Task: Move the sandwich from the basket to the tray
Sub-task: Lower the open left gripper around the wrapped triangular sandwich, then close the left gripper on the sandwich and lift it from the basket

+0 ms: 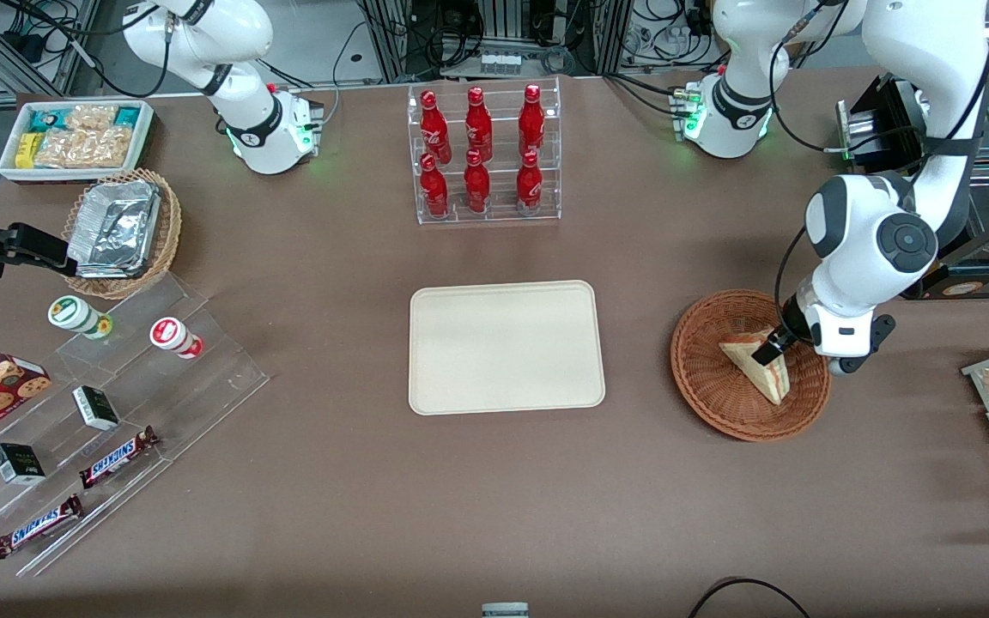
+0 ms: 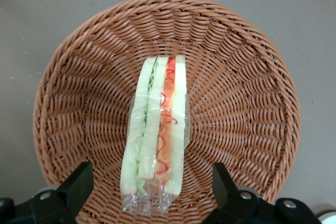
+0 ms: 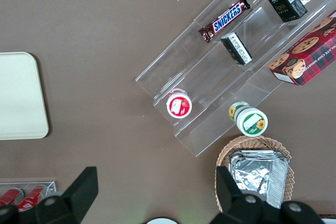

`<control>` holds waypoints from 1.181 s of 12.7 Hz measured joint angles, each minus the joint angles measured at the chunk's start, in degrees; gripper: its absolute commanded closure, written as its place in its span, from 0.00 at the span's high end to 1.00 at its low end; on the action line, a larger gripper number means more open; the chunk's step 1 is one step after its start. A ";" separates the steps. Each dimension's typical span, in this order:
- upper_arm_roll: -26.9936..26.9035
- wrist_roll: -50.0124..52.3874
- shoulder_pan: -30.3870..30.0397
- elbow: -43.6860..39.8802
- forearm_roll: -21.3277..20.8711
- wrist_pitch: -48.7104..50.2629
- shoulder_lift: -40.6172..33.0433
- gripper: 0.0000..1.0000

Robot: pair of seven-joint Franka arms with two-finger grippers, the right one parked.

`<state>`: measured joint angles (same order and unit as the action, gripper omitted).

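Sandwich (image 1: pixel 759 364) lies in the basket (image 1: pixel 709 378), cut side up in the wrist view, toward the working arm's end of the desk (image 1: pixel 494 515); tray (image 1: pixel 506 348) sits bare mid-desk, well apart from the basket. Tool (image 1: pixel 773 348) is still well above the basket at the sandwich's upper end, fingers (image 2: pixel 79 184) spread apart above the wedge, not clamped on it. Judged progress: approach still under way, and grasp, lift, carry to the tray and release are all left.

White arm (image 1: pixel 868 249), grey joint caps, black hand (image 1: pixel 776 345).
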<state>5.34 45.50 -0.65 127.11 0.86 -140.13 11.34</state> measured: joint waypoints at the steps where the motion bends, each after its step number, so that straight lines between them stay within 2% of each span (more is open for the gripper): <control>1: 0.00 0.02 0.00 0.00 0.00 -0.57 0.70 1.00; 6: 0.03 0.32 0.00 0.02 0.00 -2.19 3.75 0.98; 7: 0.04 0.42 0.00 0.02 0.01 -2.19 4.05 0.81; 9: 0.04 0.60 0.00 0.02 0.02 -2.18 4.52 0.16; 10: 0.04 0.61 0.00 0.02 0.02 -2.17 4.70 0.00; 15: 0.17 -0.07 0.00 -0.75 0.02 0.03 4.72 0.00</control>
<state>5.51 45.43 -0.65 126.37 0.89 -140.11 16.06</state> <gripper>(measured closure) 0.665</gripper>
